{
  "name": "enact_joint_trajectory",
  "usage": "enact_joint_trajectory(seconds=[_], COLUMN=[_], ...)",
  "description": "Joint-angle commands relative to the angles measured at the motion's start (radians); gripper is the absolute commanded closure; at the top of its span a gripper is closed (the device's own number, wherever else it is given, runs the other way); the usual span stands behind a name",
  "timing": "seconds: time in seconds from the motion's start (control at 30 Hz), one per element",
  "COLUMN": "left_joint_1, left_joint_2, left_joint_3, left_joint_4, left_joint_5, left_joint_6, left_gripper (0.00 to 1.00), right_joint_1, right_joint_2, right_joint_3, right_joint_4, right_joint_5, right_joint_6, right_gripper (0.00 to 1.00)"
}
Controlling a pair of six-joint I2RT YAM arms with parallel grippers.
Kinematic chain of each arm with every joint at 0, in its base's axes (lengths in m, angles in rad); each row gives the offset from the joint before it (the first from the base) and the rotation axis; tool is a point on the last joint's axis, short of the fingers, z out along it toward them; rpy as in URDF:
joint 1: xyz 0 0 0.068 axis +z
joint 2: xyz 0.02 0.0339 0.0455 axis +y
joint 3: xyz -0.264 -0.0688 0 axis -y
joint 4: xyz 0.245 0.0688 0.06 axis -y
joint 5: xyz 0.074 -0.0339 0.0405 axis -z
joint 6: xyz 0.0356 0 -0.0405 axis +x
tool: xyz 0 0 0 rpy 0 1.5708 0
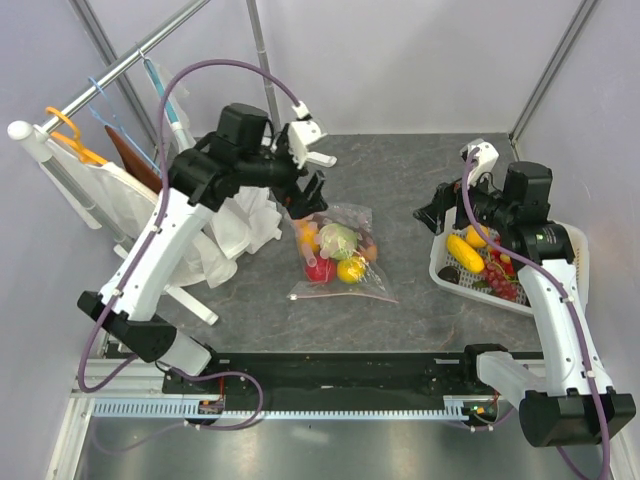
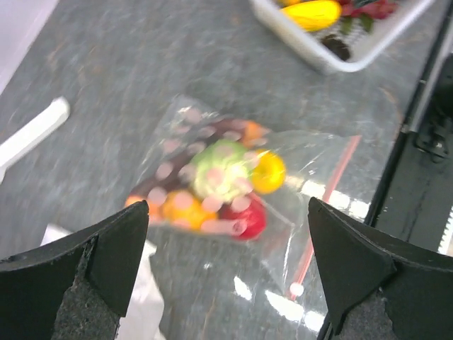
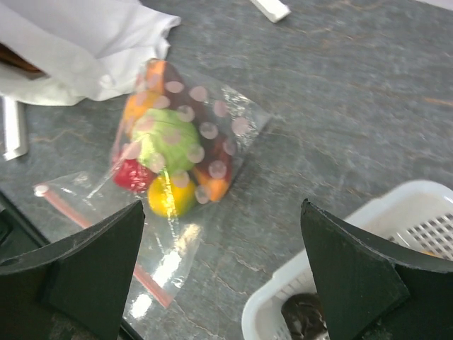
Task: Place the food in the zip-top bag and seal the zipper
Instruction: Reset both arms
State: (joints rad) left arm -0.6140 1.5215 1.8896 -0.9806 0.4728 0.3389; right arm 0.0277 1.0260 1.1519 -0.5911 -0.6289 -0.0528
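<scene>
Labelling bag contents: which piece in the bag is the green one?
The round pale-green cabbage in the middle of the zip-top bag. Around it lie a red piece, a yellow piece and an orange piece; nothing else there is green.

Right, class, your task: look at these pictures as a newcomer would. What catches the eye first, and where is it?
The clear, pink-dotted zip-top bag lying mid-table, stuffed with bright toy food: a green cabbage, yellow lemon and red apple. Next, the white basket at the right, holding a yellow piece, and the white cloth bunched at the left.
</scene>
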Motion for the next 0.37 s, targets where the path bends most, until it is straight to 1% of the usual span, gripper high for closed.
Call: enact_joint_trajectory(seconds=[0.0, 0.03, 0.13, 0.23, 0.33], left_joint_1=[0.071, 0.077, 0.099, 0.108, 0.108], left_joint_2=[-0.059, -0.079, -0.142, -0.195, -0.214], left_joint_3=[-0.059, -0.125, -0.242, -0.309, -0.311], left_joint_4=[-0.012, -0.003, 0.025, 0.043, 0.051], left_joint_5=[-0.039, -0.048, -0.089, -0.089, -0.125], left_joint_6=[-0.086, -0.089, -0.089, -0.090, -0.103], left_gripper=[0.00, 0.00, 0.00, 0.00, 0.00], right_joint_1=[-0.006, -0.005, -0.005, -0.005, -0.003], right_joint_2=[0.000, -0.006, -0.012, -0.018, -0.006], right_joint_3=[-0.024, -0.033, -0.060, -0.057, -0.023], right_joint_4=[-0.021, -0.022, -0.024, -0.032, -0.064], right_joint_5=[0.135, 0.139, 0.130, 0.123, 0.123], right_joint_6=[-0.002, -0.004, -0.004, -0.013, -0.048], right_gripper=[0.02, 0.02, 0.02, 0.02, 0.02])
